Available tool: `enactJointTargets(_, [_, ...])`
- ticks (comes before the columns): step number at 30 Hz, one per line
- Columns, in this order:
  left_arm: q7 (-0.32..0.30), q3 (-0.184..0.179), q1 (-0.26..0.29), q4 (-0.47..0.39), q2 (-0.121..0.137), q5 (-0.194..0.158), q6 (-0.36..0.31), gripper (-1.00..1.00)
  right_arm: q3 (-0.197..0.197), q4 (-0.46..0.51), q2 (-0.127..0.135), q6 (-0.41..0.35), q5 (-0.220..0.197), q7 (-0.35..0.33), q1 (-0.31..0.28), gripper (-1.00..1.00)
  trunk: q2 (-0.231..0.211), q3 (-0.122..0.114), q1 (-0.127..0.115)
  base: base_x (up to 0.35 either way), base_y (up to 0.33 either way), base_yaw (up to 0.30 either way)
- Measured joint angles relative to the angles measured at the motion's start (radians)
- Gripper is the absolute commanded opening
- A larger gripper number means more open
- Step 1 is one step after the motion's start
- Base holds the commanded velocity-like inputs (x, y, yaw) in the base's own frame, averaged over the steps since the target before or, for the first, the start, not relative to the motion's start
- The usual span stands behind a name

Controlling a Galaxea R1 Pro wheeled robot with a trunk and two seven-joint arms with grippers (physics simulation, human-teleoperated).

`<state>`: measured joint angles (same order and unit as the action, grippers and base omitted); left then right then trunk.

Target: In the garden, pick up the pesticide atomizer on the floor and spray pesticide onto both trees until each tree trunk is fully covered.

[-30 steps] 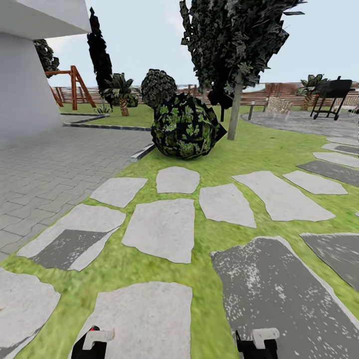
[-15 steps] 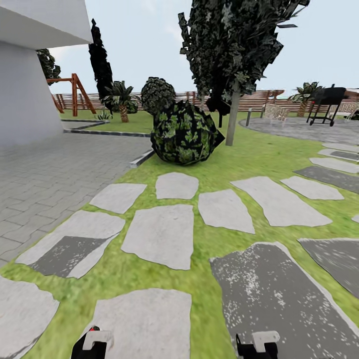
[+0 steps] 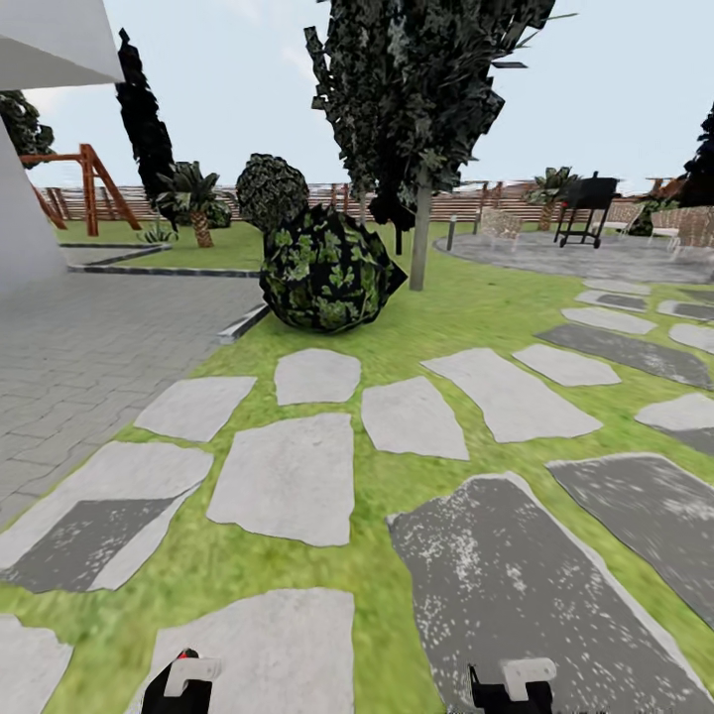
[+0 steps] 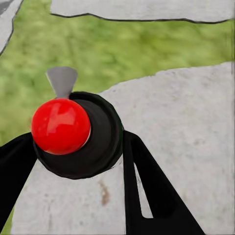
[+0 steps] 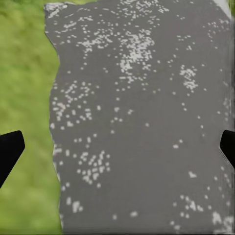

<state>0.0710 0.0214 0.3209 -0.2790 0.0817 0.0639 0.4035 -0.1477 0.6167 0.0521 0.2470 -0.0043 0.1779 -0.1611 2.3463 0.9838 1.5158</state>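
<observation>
In the left wrist view, the left gripper [image 4: 81, 147] is seen closed around the atomizer [image 4: 78, 134], a black rounded body with a red ball on top and a small grey nozzle, with a black finger [image 4: 147, 191] pressed against each side of it. It is held over a pale stone slab [image 4: 186, 147] edged by grass [image 4: 112, 49]. In the right wrist view, the right gripper [image 5: 117, 147] is spread wide, with nothing between its two dark fingertips [image 5: 9, 149]; a dark grey slab [image 5: 142, 117] flecked with white specks lies under it, and whether those specks are spray or stone texture cannot be made out.

In the head view, the tops of the left gripper [image 3: 183, 684] and the right gripper [image 3: 511, 686] are seen at the lower edge, over the stepping stones [image 3: 283, 476] set in the lawn [image 3: 436, 317]. Beyond the stones sits a round dark green bush [image 3: 325, 268]. Just beside the bush, on its right, a tree [image 3: 421, 89] with a pale trunk [image 3: 420, 238] is rooted in the grass. Left of the bush lies grey paving [image 3: 89, 347], and behind it a wooden swing frame [image 3: 84, 183] and a slatted fence [image 3: 466, 203] are seen. Far right of the bush stands a black barbecue [image 3: 585, 203].
</observation>
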Motion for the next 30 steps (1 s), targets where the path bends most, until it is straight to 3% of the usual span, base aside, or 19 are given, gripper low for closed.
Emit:
enactJointTargets(5, [0.0, 0.0, 0.0, 0.0, 0.0, 0.0, 0.001, -1.0, 0.0, 0.0, 0.0, 0.0, 0.0, 0.0, 0.0, 1.0, -0.035, -0.016, -0.019, 0.0, 0.0, -0.266])
enactJointTargets(30, [-0.002, -0.002, 0.0, 0.001, -0.003, -0.001, 0.003, -1.0, -0.001, 0.0, 0.0, 0.0, -0.001, 0.0, 0.0, 1.0, -0.035, -0.016, -0.019, 0.0, 0.0, -0.267])
